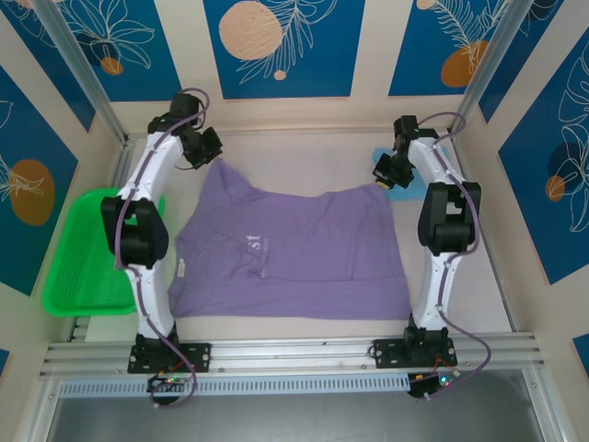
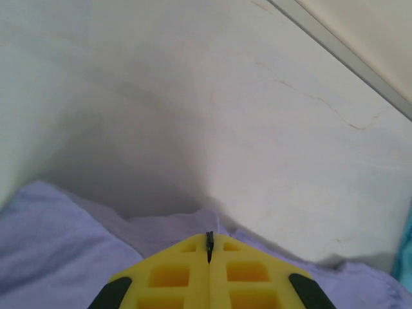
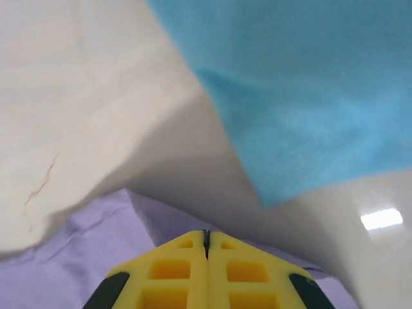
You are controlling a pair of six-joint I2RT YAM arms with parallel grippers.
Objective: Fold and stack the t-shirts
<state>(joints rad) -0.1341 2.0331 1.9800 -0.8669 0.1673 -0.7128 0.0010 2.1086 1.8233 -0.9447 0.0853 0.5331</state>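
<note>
Two shirts are in play, and the big one, the lavender t-shirt [image 1: 294,249], lies spread across the middle of the table [image 1: 479,285] with its white lettering showing. It's soft, light cloth with no stiffness at all. It should droop and crease wherever it isn't supported, and probably slides easily over that smooth top. The sensible hold is at the two far corners, pinched on the edge and moved together so the fabric stays taut. And that's the picture: the left gripper [image 2: 208,239] has its yellow jaws pressed tight together with purple cloth bunched right under the tips, at the far-left corner where the shirt peaks up toward it. The right gripper [image 3: 206,235] is clamped the same way at the far-right corner, lavender fabric rising to its tips. Just beyond it lies the sky-blue t-shirt [image 3: 302,96], flat at the far right of the table and close to that corner, so there's a risk of snagging it. Over on the left, the green tray [image 1: 64,308] sits beside the left arm, and I see no garment in it.
</note>
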